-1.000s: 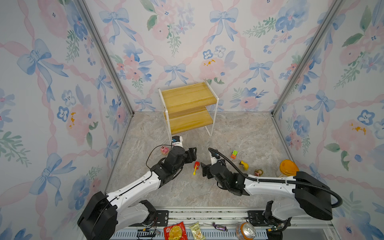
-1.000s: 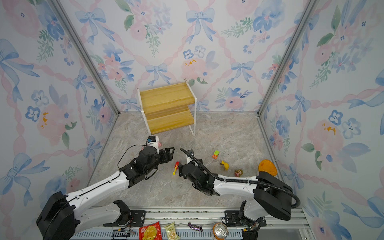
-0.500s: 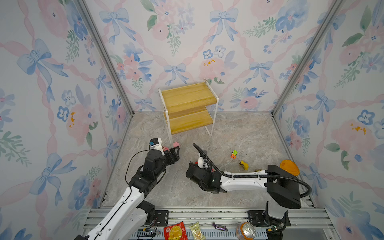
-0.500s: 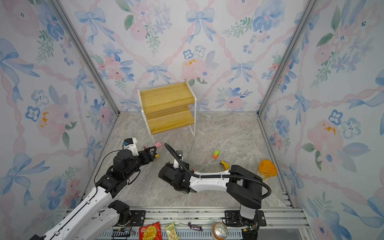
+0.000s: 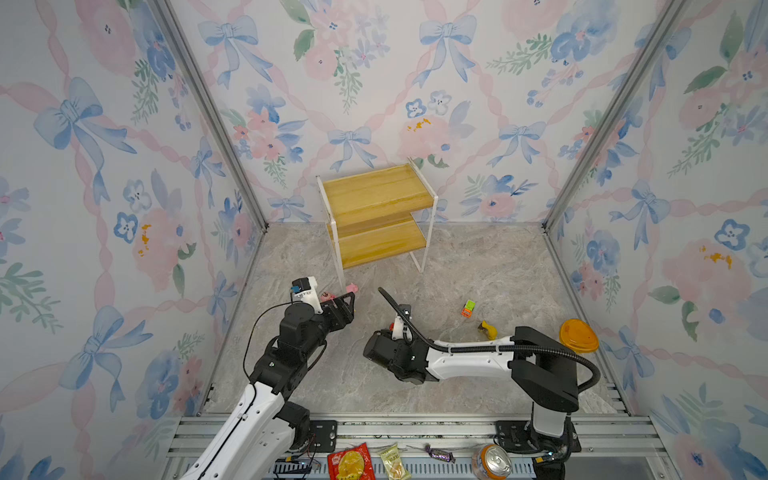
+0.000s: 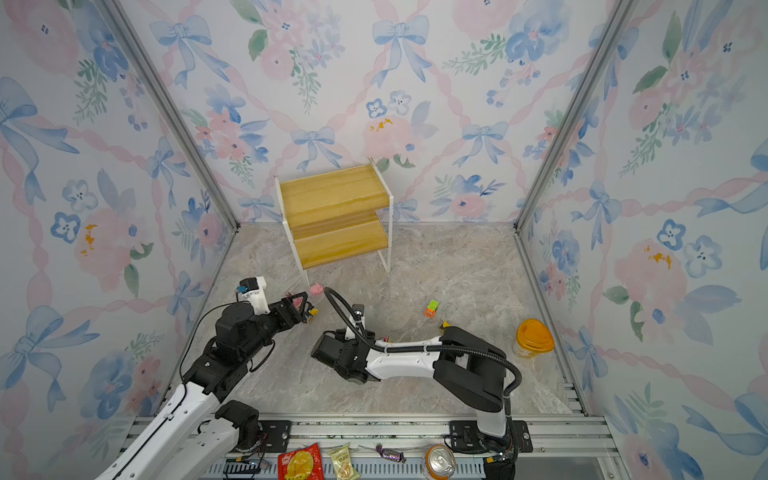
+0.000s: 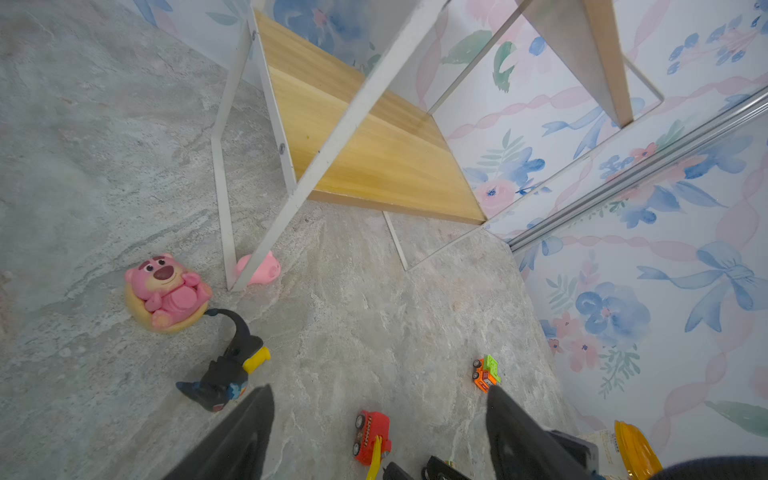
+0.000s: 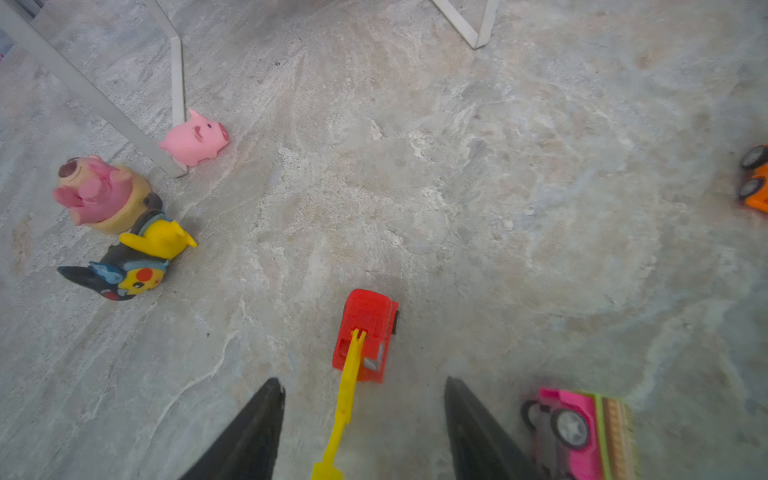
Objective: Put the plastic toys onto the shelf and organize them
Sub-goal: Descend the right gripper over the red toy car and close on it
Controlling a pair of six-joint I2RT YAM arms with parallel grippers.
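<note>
Just ahead of the parted jaws of the right gripper (image 8: 361, 381), the red car (image 8: 368, 328) is sitting, its yellow arm (image 8: 345, 399) lying between them; jaws of the left gripper (image 7: 378, 390) are standing apart too.

**Left arm** (image 5: 266, 399): rises from the front rail and reaches away from it. Its black wrist is bent so that the left pincer (image 5: 353, 304) points toward the middle, held well up. In the wrist view its two dark fingers (image 7: 245, 436) stand wide apart, and the grip is empty.

**Right arm** (image 5: 469, 361): folds at the elbow, with the white forearm lying nearly level and stretched leftward across the middle. The right pincer (image 8: 362, 381) is hidden under the wrist in both top views. Its wrist view shows the fingers (image 8: 478, 432) parted, with a clear gap between the tips.
</note>
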